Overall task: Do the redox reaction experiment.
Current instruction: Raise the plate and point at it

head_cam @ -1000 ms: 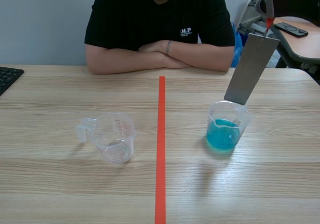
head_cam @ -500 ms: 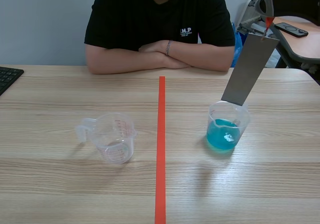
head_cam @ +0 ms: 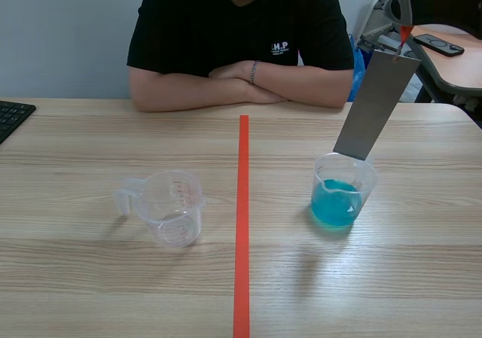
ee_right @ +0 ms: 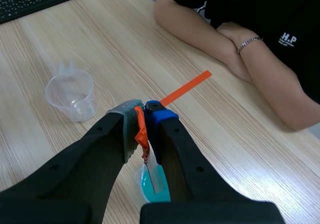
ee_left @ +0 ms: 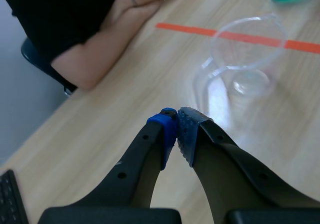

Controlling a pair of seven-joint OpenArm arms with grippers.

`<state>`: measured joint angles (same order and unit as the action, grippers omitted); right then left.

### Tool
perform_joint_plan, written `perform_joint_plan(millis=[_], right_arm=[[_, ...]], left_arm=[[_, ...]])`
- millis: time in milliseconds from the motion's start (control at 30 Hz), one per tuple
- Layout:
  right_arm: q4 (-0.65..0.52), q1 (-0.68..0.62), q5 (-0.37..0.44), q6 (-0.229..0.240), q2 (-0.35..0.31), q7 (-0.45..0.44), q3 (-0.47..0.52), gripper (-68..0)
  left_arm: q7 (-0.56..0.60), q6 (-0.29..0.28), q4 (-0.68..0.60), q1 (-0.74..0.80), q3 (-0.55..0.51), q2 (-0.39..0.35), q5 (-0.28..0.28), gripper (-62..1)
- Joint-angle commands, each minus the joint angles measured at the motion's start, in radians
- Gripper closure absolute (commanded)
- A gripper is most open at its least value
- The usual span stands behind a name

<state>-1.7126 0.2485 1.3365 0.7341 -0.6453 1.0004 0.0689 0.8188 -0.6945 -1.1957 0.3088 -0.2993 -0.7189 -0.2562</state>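
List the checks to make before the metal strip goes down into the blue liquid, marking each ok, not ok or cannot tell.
1. Right gripper fingers shut on the metal strip: ok.
2. Strip's lower end over the blue-liquid cup: ok.
3. That cup upright: ok.
4. Strip tip clear of the liquid: cannot tell.
5. Left gripper shut, away from the blue-liquid cup, near the empty cup: ok.
6. Person's arms folded, back from both cups: ok.

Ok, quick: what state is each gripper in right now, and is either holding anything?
Left gripper: closed, holding nothing.
Right gripper: closed on the grey metal strip.
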Motion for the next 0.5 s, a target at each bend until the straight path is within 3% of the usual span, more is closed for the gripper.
perform_joint_plan(millis=[0, 133, 300, 467], right_arm=[[-0.015, 0.018, 0.026, 0.011, -0.016, -0.011, 0.011, -1.5], [-0.015, 0.018, 0.026, 0.011, -0.016, -0.012, 0.011, -1.5], [-0.015, 0.018, 0.026, 0.011, -0.016, -0.011, 0.011, -1.5], [-0.015, 0.018, 0.026, 0.011, -0.016, -0.011, 0.011, -1.5]], left_arm=[[-0.025, -0.002, -0.013, -0.064, 0.035, -0.008, 0.029, -4.0], [-0.128, -0.002, -0.011, -0.233, 0.175, -0.008, 0.043, -4.0], [-0.236, -0.002, 0.042, -0.437, 0.37, 0.009, 0.136, -4.0], [-0.312, -0.002, 0.145, -0.618, 0.544, 0.076, 0.18, -4.0]])
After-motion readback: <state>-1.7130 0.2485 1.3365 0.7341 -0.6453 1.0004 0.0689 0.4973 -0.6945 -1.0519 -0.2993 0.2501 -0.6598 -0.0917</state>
